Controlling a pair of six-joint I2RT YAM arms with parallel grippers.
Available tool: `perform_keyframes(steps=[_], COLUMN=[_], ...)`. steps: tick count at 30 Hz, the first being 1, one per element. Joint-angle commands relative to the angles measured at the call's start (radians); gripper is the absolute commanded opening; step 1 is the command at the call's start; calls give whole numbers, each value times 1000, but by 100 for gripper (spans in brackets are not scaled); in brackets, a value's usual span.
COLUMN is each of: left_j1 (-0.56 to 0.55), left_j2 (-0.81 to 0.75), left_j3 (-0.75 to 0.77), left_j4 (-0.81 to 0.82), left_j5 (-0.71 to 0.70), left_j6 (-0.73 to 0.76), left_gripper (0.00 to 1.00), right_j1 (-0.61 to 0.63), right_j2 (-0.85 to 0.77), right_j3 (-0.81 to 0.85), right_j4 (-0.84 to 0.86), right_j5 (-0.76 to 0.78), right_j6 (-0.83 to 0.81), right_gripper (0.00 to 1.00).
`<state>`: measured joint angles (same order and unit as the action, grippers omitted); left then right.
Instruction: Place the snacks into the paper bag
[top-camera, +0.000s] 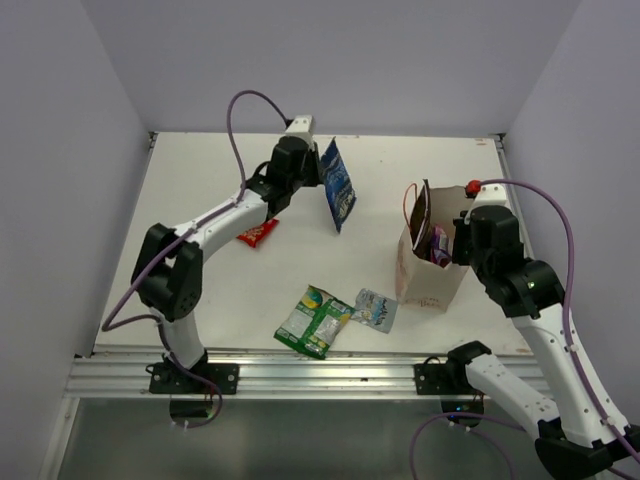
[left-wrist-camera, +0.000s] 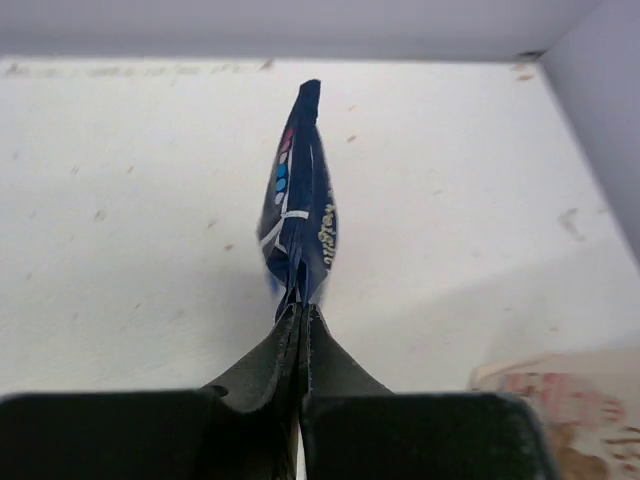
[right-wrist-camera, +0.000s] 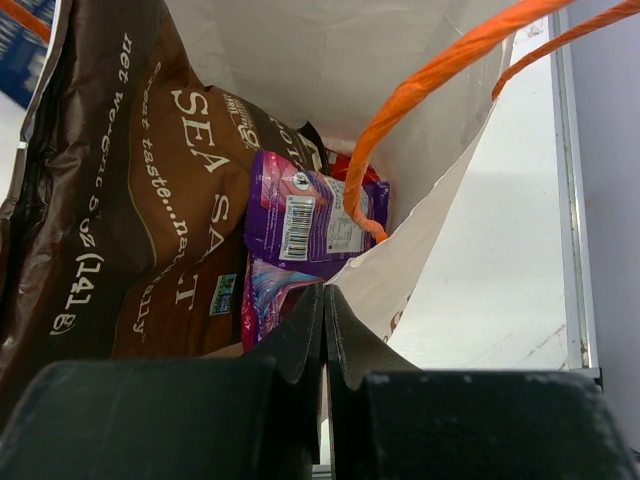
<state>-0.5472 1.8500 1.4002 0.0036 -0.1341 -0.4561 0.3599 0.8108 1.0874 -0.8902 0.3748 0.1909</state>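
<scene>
Two packets are seen inside the paper bag (top-camera: 425, 275): a large brown packet (right-wrist-camera: 120, 200) leaning against its left wall and a purple packet (right-wrist-camera: 310, 215) beside it, with something red partly hidden behind the purple one. The bag stands upright on the right part of the table (top-camera: 200, 170), its mouth open and an orange-red string handle (right-wrist-camera: 430, 80) arching over the opening. The bag's near wall is pinched at its upper edge by the right gripper (right-wrist-camera: 323, 300), whose jaws are closed together on the paper.

A blue packet (top-camera: 338, 195) is held off the table at the far side, left of the bag and apart from it, hanging edge-on from the left gripper (left-wrist-camera: 300, 312), which is clamped on the packet's crimped seam.

Three more packets lie flat on the table: a red packet (top-camera: 257, 234) beside the left arm, and a green packet (top-camera: 314, 320) and a silver-blue packet (top-camera: 375, 310) just beside each other near the front edge, left of the bag.
</scene>
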Motion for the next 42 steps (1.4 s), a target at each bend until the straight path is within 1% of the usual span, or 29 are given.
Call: perform_keyframes(steps=[1,4,6,8,9,12,14,15,18,19,21,22,24,27,28,30,36,39,42], left_j1=[-74,-138,-169,-226,-226,-308,-341,-371,-416,-424,-448,-457,-482,-503,-507,-513,-513,-513,-513], left_j2=[-127,-162,-176,-181,-183,-181,-173,-164,-117,-98,-31,-11,21,-1,-12,-37,-81,-109,-136], left_j3=[123,173,236,304,325,404,462,479,577,647,736,816,852,781,722,671,496,436,337], left_j4=[56,73,101,134,148,199,223,236,245,242,199,181,150,174,180,190,187,197,200], left_j5=[50,48,45,51,53,63,64,71,102,113,129,129,129,125,119,110,117,119,120], left_j6=[-30,-53,-76,-96,-101,-96,-70,-61,-36,-33,-26,-24,-15,-15,-15,-15,-24,-33,-47], left_gripper=[0,0,0,0,0,0,0,0,0,0,0,0,0,0,0,0,0,0,0], right_j1=[2,2,2,2,2,2,2,2,2,2,2,2,2,2,4,2,4,2,2], right_j2=[-4,-2,-2,-2,-2,-5,-7,-7,-9,-9,-9,-9,-12,-16,-16,-16,-28,-30,-33], right_j3=[-11,-14,-17,-18,-20,-23,-23,-23,-23,-24,-24,-23,-24,-24,-24,-23,-11,-1,28], right_j4=[22,27,28,30,30,30,31,31,31,31,31,33,30,30,30,30,22,14,-4], right_j5=[-7,-11,-14,-14,-14,-14,-16,-17,-20,-20,-22,-20,-20,-20,-20,-22,-11,-11,-14], right_j6=[-11,-11,-11,-10,-10,-10,-10,-10,-11,-11,-10,-11,-10,-11,-10,-11,-11,-8,-7], right_gripper=[0,0,0,0,0,0,0,0,0,0,0,0,0,0,0,0,0,0,0])
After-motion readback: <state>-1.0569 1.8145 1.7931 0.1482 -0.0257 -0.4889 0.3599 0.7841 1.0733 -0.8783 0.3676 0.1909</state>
